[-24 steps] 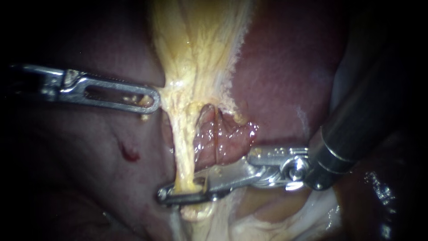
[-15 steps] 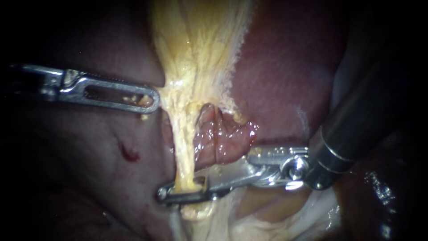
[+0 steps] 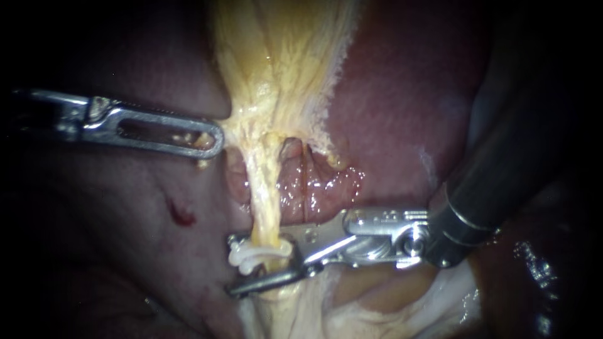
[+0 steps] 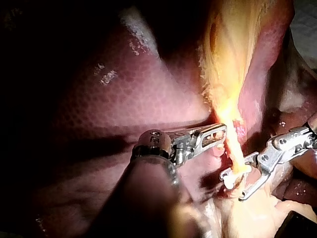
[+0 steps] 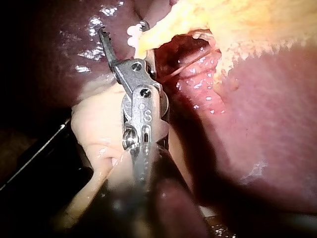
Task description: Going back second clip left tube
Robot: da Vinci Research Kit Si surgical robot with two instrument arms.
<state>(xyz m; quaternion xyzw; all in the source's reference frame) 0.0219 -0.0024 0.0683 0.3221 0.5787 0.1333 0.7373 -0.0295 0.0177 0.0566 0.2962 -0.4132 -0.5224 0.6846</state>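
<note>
Standing open at 6 o'clock in the endoscope view, the right instrument (image 3: 232, 265) is showing a clear gap between its 2 jaws and is gripping nothing; its shaft is lying across from 3 o'clock. The white clip (image 3: 257, 254) is sitting on the tube (image 3: 264, 201) inside that gap, wrapping the pale yellow strand, with the upper jaw just beside it. The tube is running from the yellow tissue (image 3: 276, 63) at 12 o'clock down towards 6 o'clock, and glistening pink tissue (image 3: 320, 188) is showing just on its 3 o'clock side. The left instrument (image 3: 210, 139) is lying in from 9 o'clock, its jaws clenched on the edge of the yellow tissue, which is tenting towards the tip. The liver (image 3: 402, 94) is filling the field from 1 to 3 o'clock. In the left wrist view the clip is sitting on the tube between the other instrument's parted jaws, ahead of the left instrument's tip. In the right wrist view the clip is showing white between the right instrument's spread jaws.
</note>
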